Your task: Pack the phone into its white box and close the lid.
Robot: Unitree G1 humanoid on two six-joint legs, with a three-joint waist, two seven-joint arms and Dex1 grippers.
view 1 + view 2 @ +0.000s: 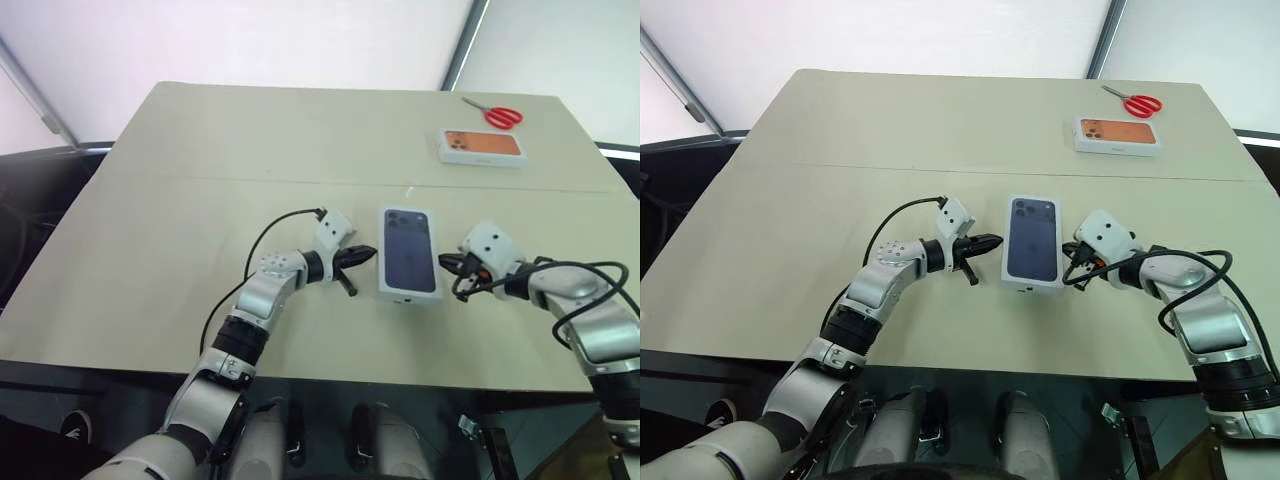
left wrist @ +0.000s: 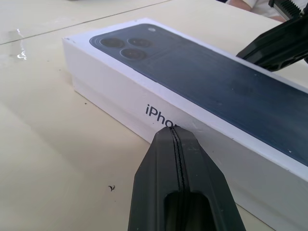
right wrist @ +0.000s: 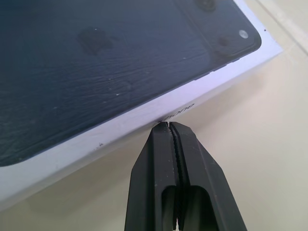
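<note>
We see the table, beige, with the lid not fully down over its base near the middle of the near edge. Its long axis runs from near edge to far edge, and the dark phone printed on top has its camera cluster at the far end. Toward the far right corner lie a box with an orange phone picture and red scissors. Our left hand and right hand, both fully closed and empty, flank the lid's long sides, fingertips at its walls.

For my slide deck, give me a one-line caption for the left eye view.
Both shut grippers, left and right, flank the partly closed white box on the table.
</note>
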